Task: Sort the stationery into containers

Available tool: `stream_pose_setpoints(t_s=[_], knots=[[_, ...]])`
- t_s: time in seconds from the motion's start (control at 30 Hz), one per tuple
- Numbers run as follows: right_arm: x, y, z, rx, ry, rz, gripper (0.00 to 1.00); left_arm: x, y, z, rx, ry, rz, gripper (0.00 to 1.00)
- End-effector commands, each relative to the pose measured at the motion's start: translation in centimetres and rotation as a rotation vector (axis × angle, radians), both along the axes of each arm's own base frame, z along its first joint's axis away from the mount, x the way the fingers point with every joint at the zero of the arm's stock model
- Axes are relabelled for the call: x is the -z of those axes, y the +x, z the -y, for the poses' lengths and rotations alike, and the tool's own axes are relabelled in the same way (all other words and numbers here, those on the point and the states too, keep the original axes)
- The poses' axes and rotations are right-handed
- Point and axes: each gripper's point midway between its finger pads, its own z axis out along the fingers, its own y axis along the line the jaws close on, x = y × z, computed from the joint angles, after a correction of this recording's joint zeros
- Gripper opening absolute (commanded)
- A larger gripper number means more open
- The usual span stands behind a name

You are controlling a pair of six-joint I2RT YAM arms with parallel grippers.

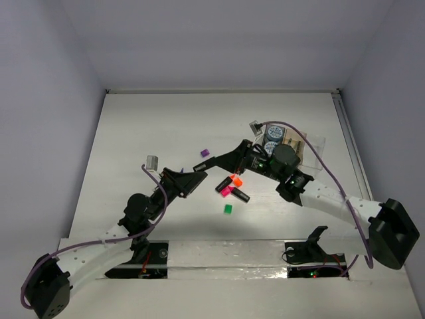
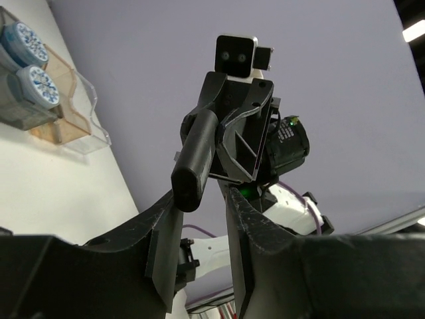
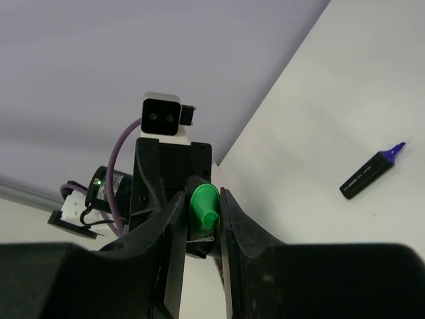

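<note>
My right gripper is shut on a black-bodied highlighter with a bare green tip. The two grippers meet nose to nose above the middle of the table. In the left wrist view the black body of that highlighter reaches to the tips of my left gripper. Its jaws stand apart with a gap beside the pen's end. In the top view the left gripper and right gripper hang over loose markers. A clear box holds blue-and-white round pieces.
Uncapped orange and pink highlighters and their loose caps lie together mid-table. A green cap and a purple cap lie loose. An uncapped purple highlighter lies on the table. The clear box shows at the left wrist view's left.
</note>
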Motion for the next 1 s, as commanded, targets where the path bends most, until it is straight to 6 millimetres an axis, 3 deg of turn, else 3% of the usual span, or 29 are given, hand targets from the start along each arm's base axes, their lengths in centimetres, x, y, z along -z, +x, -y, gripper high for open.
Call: stream_pose_setpoints(t_s=[0.0, 0.4, 0.73, 0.97], knots=[[-0.2, -1.3, -1.0, -0.127, 0.014, -0.03, 0.0, -1.1, -0.7, -0.2, 0.012, -0.024, 0.053, 0.27], [-0.3, -2.4, -0.4, -0.188, 0.058, -0.028, 0.0, -0.9, -0.1, -0.5, -0.024, -0.029, 0.042, 0.43], [0.6, -2.8, -1.0, -0.243, 0.07, -0.052, 0.0, -1.5, -0.2, -0.2, -0.005, -0.039, 0.06, 0.26], [0.7, -2.5, -1.1, -0.229, 0.072, -0.047, 0.0, -1.6, -0.4, -0.1, 0.008, -0.042, 0.063, 0.25]])
